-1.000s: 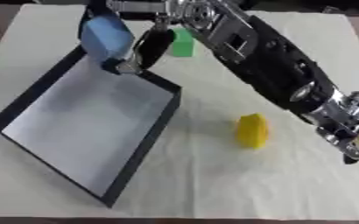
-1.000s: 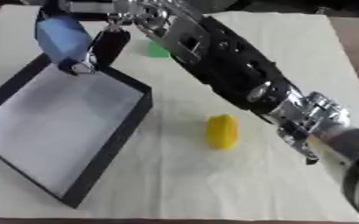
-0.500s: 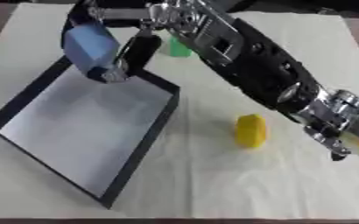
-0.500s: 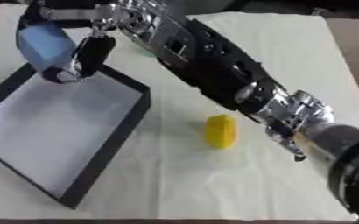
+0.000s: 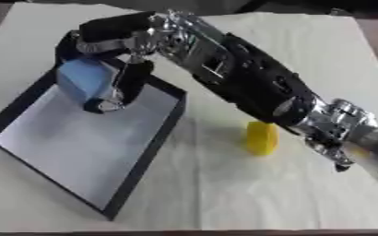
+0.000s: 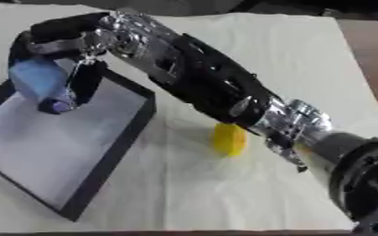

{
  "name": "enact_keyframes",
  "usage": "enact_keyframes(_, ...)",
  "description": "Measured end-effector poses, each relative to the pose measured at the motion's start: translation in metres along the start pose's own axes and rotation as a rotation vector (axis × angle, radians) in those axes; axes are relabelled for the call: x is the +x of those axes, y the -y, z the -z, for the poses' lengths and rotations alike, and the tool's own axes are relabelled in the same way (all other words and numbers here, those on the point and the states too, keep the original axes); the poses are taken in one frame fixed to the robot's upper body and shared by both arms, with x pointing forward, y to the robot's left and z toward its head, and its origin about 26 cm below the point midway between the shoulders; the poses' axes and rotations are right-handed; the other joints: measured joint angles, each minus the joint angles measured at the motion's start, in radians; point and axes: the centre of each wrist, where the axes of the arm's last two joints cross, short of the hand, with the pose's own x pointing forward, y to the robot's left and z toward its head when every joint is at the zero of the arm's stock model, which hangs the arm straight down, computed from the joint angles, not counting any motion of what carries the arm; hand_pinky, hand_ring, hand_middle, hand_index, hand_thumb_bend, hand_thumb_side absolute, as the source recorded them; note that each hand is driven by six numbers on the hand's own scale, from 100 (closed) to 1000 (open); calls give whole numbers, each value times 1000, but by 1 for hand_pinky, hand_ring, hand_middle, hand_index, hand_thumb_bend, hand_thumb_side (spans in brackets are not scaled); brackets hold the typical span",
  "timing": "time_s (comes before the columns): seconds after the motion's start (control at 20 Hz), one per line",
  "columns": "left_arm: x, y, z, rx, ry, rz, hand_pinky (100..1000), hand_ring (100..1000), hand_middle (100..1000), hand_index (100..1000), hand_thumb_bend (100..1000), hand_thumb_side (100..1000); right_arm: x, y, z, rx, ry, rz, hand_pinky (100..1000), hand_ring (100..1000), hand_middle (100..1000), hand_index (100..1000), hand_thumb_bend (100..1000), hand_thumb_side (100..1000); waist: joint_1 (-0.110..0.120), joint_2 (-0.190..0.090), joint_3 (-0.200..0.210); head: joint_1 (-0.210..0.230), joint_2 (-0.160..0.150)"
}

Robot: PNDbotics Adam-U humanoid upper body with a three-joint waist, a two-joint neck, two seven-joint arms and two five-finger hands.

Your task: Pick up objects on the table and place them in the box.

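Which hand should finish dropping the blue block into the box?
Right. The right hand already holds the blue block over the box; the left hand is out of view.

**Free room and obstacles around the box**

Above the far end of the box (image 5: 144, 159): taken up by the right robot hand (image 5: 111, 69), fingers curled round a blue object (image 5: 83, 83). Across the middle of the tabletop (image 5: 224, 193): barred by the right arm, slanting from the lower right toward the box's far corner. Well to the right of the box, under the forearm: a yellow object (image 5: 262, 138), upright on the cloth. Open for passage: the near half of the box's white floor and the bare cloth along the near edge.
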Motion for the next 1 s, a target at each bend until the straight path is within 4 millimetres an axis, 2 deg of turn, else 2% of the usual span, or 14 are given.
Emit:
enact_keyframes(0.1,1,0,1,-1,5,0,843,761,821,840,238,500,-1,-4,2,26,-1,-25,818,740,770,773,139,434,0,0,0,0,0)
enact_keyframes(0.25,2,0,2,0,7,0,843,761,821,840,237,500,-2,-8,4,72,2,-67,820,802,819,824,264,475,0,2,1,1,0)
enact_keyframes(0.3,2,0,2,0,7,0,843,761,821,840,237,500,-2,-9,4,86,7,-83,822,806,823,831,274,474,0,2,2,1,0)
enact_keyframes(0.35,2,0,2,1,8,0,843,761,820,840,237,499,-2,-9,5,97,12,-97,872,860,850,887,353,413,0,2,2,2,0)
enact_keyframes(0.5,2,0,2,3,9,-1,843,760,819,841,225,512,-2,-9,4,108,25,-123,982,936,875,907,428,345,0,2,3,3,0)
enact_keyframes(0.55,2,0,2,3,10,-1,843,760,819,840,217,518,-2,-8,4,105,27,-130,992,944,879,915,451,336,0,2,2,3,0)
enact_keyframes(0.6,2,0,2,4,11,-1,843,760,819,840,214,520,-2,-8,4,101,29,-138,992,944,879,916,448,316,0,2,2,2,0)
enact_keyframes(0.65,2,0,2,4,11,-1,844,760,819,839,221,508,-3,-8,4,98,31,-148,1000,952,884,929,435,241,0,2,2,1,0)
enact_keyframes(0.7,2,0,2,5,11,-1,844,760,819,839,224,506,-3,-7,3,96,32,-157,1000,952,885,931,435,252,0,2,1,0,0)
enact_keyframes(0.75,2,0,2,5,12,-1,844,760,819,840,227,504,-3,-7,3,97,34,-166,1000,955,889,944,443,315,0,2,0,0,0)
enact_keyframes(0.85,2,0,2,7,12,-1,844,760,819,840,223,505,-3,-8,3,98,37,-176,1000,949,886,952,452,331,0,5,-2,0,0)
enact_keyframes(1.0,2,0,1,7,12,1,845,760,819,841,224,504,-5,-7,0,79,35,-175,1000,940,881,954,448,295,0,5,-8,3,0)
